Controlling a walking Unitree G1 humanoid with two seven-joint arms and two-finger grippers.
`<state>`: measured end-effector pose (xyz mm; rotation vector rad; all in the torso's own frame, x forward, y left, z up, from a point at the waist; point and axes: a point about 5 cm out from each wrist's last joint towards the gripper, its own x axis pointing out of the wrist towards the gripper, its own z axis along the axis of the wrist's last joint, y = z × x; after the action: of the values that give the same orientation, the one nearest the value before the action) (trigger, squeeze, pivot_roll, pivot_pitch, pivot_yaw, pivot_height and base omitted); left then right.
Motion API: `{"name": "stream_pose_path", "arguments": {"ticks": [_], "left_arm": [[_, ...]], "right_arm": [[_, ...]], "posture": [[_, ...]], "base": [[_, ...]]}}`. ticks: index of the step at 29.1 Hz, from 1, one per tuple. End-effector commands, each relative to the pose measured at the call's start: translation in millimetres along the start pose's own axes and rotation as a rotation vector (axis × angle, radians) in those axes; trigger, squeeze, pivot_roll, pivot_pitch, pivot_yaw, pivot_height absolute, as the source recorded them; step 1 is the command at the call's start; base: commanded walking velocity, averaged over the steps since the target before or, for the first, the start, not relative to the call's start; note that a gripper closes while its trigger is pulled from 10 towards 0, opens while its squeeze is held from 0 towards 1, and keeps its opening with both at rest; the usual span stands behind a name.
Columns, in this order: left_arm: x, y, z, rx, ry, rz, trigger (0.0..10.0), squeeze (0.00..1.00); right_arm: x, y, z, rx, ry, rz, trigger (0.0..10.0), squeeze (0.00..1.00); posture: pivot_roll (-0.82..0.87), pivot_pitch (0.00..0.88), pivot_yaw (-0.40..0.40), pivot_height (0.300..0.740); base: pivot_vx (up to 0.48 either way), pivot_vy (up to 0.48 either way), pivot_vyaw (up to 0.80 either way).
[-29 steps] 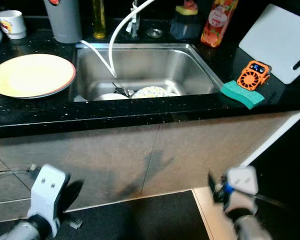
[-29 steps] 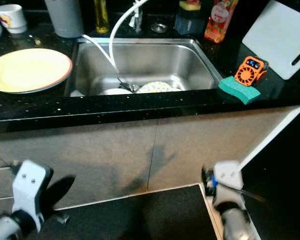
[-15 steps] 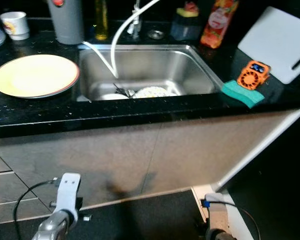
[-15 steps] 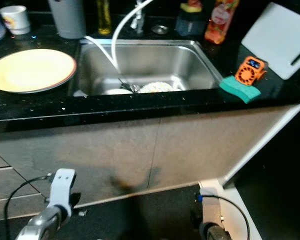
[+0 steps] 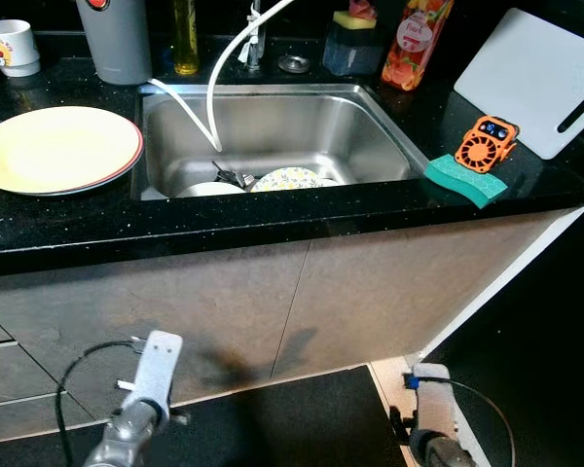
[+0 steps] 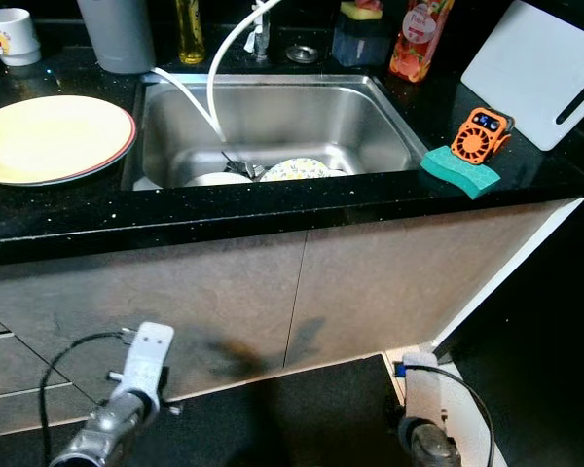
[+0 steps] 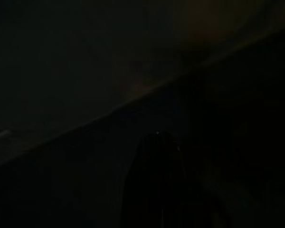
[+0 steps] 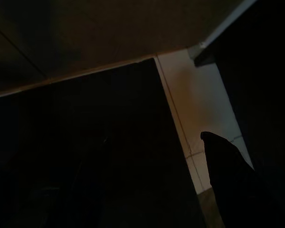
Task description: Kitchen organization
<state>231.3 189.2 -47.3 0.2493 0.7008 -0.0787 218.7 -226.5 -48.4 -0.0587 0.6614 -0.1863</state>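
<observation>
One big yellow plate (image 5: pixel 58 148) sits on the black speckled table (image 5: pixel 273 219) left of the steel sink (image 5: pixel 273 131), and there's one white mug (image 5: pixel 10 44) with a red print at the far left corner, next to a grey canister (image 5: pixel 117 39). Behind the sink I count one bottle of yellowish liquid (image 5: pixel 185 37), one dark holder with a yellow sponge on top (image 5: pixel 355 39), and one red-orange bottle (image 5: pixel 416 44). On the right side – one green sponge (image 5: pixel 464 180) near the table's front edge, with one small orange fan (image 5: pixel 486 144) touching it, and a white cutting board (image 5: pixel 535 83) just beyond. The sink holds at least two dishes, a plain white one (image 5: pixel 200 190) and a patterned one (image 5: pixel 290 179), with some dark cutlery (image 5: pixel 236 177) between them and a white hose (image 5: pixel 219 78) curving down in. Below are beige cabinet fronts, a dark floor mat and a strip of pale floor tile. Both arms hang low in front of the cabinets – left tool (image 7: pixel 156 190) and right tool (image 8: pixel 228 175) are both empty.
</observation>
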Motion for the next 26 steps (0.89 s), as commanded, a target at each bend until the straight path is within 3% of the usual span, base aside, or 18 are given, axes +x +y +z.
{"name": "stream_pose_path", "arguments": {"ticks": [1,3,10,16,20,26], "left_arm": [[-2.4,-7.3,-11,0.013,0.025,0.004,10.0,0.00],[-3.1,-11.6,-14,-0.036,0.031,0.030,10.0,0.00],[-0.8,-11.3,-9,-0.052,0.014,0.043,10.0,0.00],[1.1,-1.1,-5,0.007,0.005,0.044,10.0,0.00],[1.0,6.4,-6,0.018,0.011,0.065,10.0,0.00],[0.6,-9.9,-7,0.080,-0.005,-0.010,10.0,0.00]], "right_arm": [[-2.1,-6.3,-6,-0.021,0.014,-0.010,10.0,0.00],[-3.2,-12.6,-7,-0.043,0.005,-0.013,10.0,0.00],[-2.7,-22.8,-2,-0.045,-0.023,-0.034,10.0,0.00],[-4.9,-27.0,-8,0.011,-0.010,-0.082,10.0,0.00],[-7.5,-15.4,-19,0.017,0.020,-0.054,10.0,0.00],[-10.3,-19.9,-24,0.047,0.028,-0.090,10.0,0.00]], "posture": [[-0.02,0.104,-0.103,0.740],[-0.03,0.095,-0.120,0.740],[-0.04,0.081,-0.102,0.740],[-0.01,0.066,-0.069,0.740],[0.00,0.058,-0.030,0.740],[-0.02,0.054,-0.033,0.740]], "base": [[0.000,0.000,0.00],[0.000,0.000,0.00],[0.000,0.000,0.00],[0.000,0.000,0.00],[0.000,0.000,0.00],[0.000,0.000,0.00]]}}
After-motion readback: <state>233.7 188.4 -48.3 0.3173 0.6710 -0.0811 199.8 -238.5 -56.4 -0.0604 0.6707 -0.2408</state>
